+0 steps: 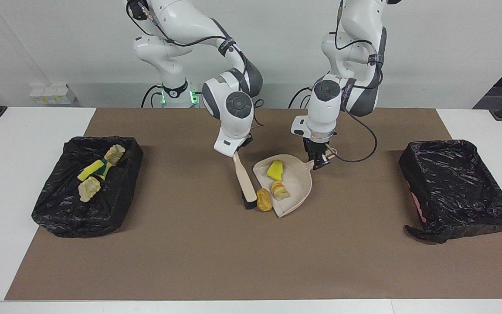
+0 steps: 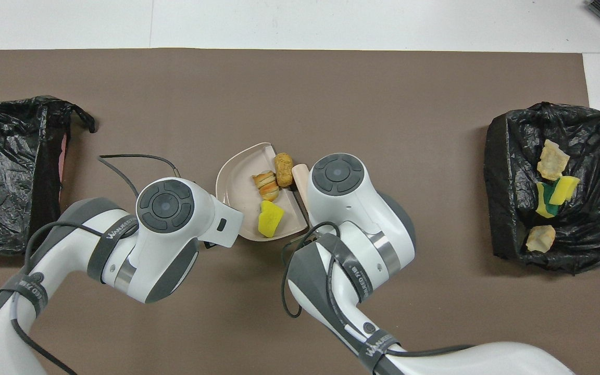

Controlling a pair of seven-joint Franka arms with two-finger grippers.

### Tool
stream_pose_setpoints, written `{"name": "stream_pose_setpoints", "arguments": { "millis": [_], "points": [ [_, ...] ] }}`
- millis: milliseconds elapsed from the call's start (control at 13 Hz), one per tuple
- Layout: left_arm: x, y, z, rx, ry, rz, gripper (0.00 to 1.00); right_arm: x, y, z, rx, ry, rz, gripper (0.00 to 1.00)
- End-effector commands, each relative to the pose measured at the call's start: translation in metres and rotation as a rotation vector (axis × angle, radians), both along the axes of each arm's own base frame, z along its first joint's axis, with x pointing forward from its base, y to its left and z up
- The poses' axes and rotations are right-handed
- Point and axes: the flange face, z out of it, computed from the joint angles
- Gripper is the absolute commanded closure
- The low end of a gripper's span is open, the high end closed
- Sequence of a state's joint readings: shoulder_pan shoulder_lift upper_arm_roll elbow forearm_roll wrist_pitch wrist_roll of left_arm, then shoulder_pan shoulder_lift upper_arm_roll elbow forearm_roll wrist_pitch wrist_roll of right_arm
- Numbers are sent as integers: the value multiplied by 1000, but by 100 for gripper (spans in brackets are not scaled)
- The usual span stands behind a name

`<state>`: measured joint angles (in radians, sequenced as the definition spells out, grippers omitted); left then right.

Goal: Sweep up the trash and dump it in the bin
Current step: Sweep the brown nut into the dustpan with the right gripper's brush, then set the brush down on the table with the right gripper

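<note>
My right gripper (image 1: 239, 151) is shut on the handle of a beige brush (image 1: 244, 179) (image 2: 298, 174), whose dark bristles rest on the mat. They press a tan-orange trash chunk (image 1: 264, 199) (image 2: 283, 169) against the open lip of the beige dustpan (image 1: 299, 183) (image 2: 235, 187). A yellow sponge piece (image 1: 275, 170) (image 2: 270, 219) and a striped bread-like piece (image 1: 279, 190) (image 2: 266, 185) lie in the pan. My left gripper (image 1: 319, 160) is shut on the dustpan's handle. In the overhead view both wrists hide the fingers.
A black-bagged bin (image 1: 59, 218) (image 2: 498, 208) at the right arm's end of the table holds a yellow-green sponge (image 1: 94, 169) and two pale chunks. A second black-bagged bin (image 1: 451, 183) (image 2: 3, 172) stands at the left arm's end. A brown mat (image 1: 233, 261) covers the table.
</note>
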<state>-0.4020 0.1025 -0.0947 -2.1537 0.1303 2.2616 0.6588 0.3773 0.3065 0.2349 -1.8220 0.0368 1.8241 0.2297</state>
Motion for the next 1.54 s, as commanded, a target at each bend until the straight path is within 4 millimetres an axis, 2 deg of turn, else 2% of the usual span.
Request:
{"name": "stream_pose_setpoints", "arguments": {
  "millis": [0, 231, 385, 692, 846, 923, 1077, 1308, 1462],
  "points": [
    [-4, 4, 0, -3, -6, 7, 100, -26, 25, 12, 43, 3, 53, 100],
    [-4, 5, 0, -3, -6, 10, 100, -51, 50, 22, 42, 3, 126, 100],
    [-2, 7, 0, -2, -5, 25, 100, -51, 45, 31, 42, 3, 155, 100],
    [2, 14, 2, -3, -5, 54, 100, -58, 32, 70, 29, -13, 115, 100],
    [4, 22, 4, 3, 4, 113, 100, -60, 33, 75, 9, -28, 34, 100],
    [8, 33, 9, 3, 4, 138, 100, -62, 36, 76, 1, -33, 8, 100],
    [11, 42, 19, -5, -6, 164, 100, -67, 39, 79, -15, -44, -61, 100],
    [11, 91, 47, -39, 69, 342, 100, -105, 57, 75, -23, -49, -247, 100],
    [12, 135, 77, -62, 62, 428, 100, -148, 76, 63, -8, -110, -335, 100]
  ]
}}
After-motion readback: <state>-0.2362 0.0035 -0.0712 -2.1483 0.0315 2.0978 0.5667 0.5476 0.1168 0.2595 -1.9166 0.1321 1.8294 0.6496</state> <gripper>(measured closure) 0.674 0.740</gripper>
